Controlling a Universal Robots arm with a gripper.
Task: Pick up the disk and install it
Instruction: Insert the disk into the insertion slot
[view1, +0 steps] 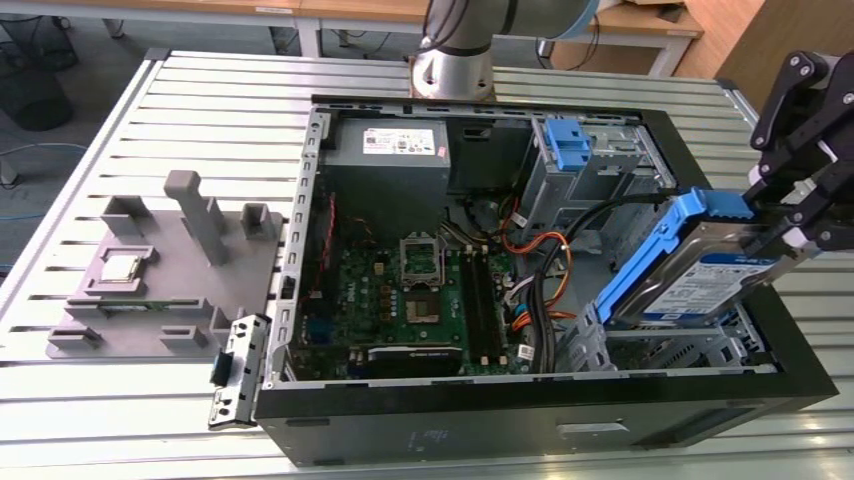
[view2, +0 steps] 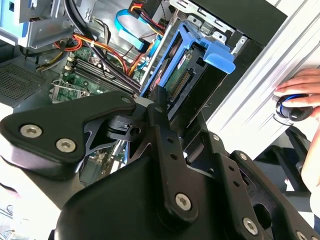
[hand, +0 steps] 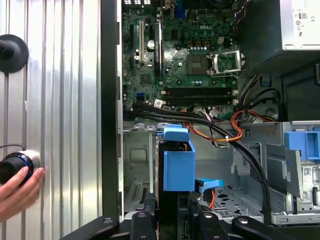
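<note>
At the exterior view's right, we see the pincer (view1: 778, 238) closed on the tilted disk (view1: 683, 272), which is silver-grey with blue rails. Its lower edge sits inside the computer case (view1: 534, 402), between the case wall and black cables (view1: 627, 200).

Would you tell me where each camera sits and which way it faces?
Exterior view: off-arm, looking down into the open black computer case; arm base, gripper show.
First wrist view: on the arm, facing the green motherboard past the gripper-held silver-grey, blue-railed disk.
Second wrist view: along the gripper's links to the disk.
Both wrist views share a person's hand.
</note>
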